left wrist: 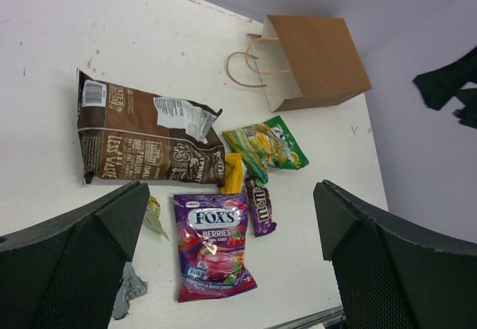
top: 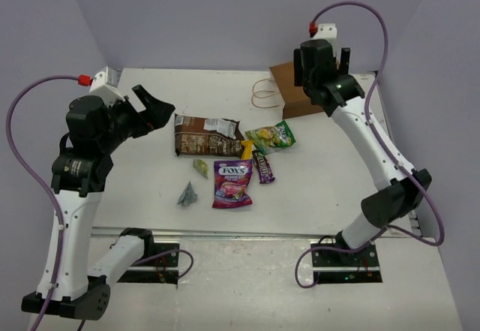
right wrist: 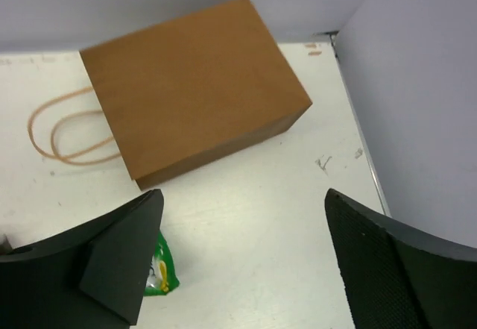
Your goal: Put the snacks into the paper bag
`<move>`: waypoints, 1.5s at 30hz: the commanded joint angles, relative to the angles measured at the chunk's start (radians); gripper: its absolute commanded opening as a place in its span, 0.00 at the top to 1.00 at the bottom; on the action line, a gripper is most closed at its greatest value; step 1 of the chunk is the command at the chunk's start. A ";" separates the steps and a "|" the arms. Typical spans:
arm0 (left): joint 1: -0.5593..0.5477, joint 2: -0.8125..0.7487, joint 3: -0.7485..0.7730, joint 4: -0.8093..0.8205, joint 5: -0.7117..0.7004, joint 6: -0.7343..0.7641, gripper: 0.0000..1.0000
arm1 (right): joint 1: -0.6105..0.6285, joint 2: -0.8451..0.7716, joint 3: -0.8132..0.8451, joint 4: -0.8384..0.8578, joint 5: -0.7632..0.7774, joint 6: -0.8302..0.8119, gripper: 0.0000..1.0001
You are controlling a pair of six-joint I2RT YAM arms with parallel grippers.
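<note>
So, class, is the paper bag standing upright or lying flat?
Lying flat: the paper bag shows its broad side upward, handles resting on the table.

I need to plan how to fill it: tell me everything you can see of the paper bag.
The paper bag is plain brown kraft, lying flat on its side at the table's far right corner, mouth facing left. Two thin loop handles sprawl on the table beside it. Only the table touches it; the open right gripper hovers above.

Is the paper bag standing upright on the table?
No, the paper bag lies on its broad side on the table, its loop handles flat on the surface beside it.
</note>
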 commanded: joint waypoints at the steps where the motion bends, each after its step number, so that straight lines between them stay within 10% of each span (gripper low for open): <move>1: -0.008 0.001 0.042 -0.019 0.011 0.030 0.00 | 0.016 0.091 -0.057 -0.011 -0.041 -0.029 0.04; 23: -0.008 0.032 0.095 -0.051 0.004 -0.008 0.00 | 0.153 0.602 0.258 0.159 0.192 -0.282 0.03; 45: -0.008 0.156 0.105 -0.011 0.002 0.041 0.00 | 0.102 0.789 0.284 0.331 0.262 -0.401 0.01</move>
